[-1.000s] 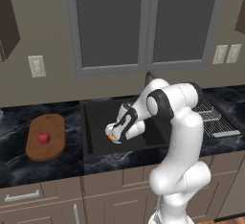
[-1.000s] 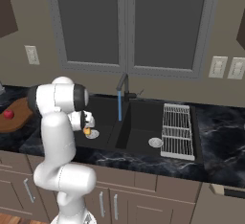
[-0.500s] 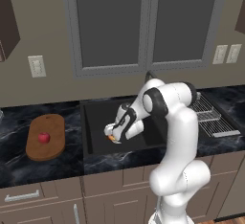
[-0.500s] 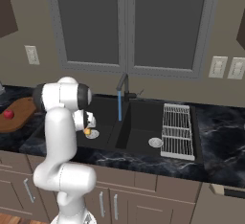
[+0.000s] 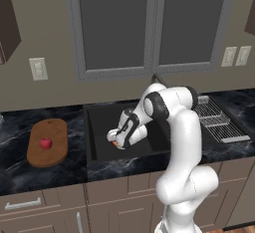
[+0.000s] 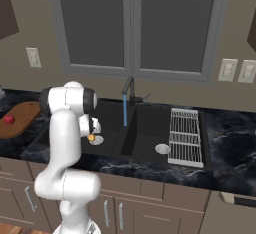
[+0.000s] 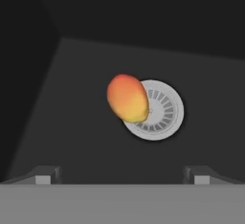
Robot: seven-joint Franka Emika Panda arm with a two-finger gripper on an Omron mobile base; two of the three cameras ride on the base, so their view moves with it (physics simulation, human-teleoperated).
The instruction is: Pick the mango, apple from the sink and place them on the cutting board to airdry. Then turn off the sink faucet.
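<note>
The orange-yellow mango lies on the floor of the black sink's left basin, partly overlapping the round silver drain. My gripper hovers just above it, open, with nothing between its fingertips. From the left base view the gripper covers most of the mango. The red apple rests on the brown cutting board on the counter left of the sink. A blue stream of water runs from the dark sink faucet.
A wire drying rack lies across the sink's right side. The right basin holds its own drain. Black marble counter surrounds the board. Wall outlets and a window sit behind the sink.
The hand has edged slightly down and left toward the mango inside the left basin. The mango, the apple and the running water are as before.
</note>
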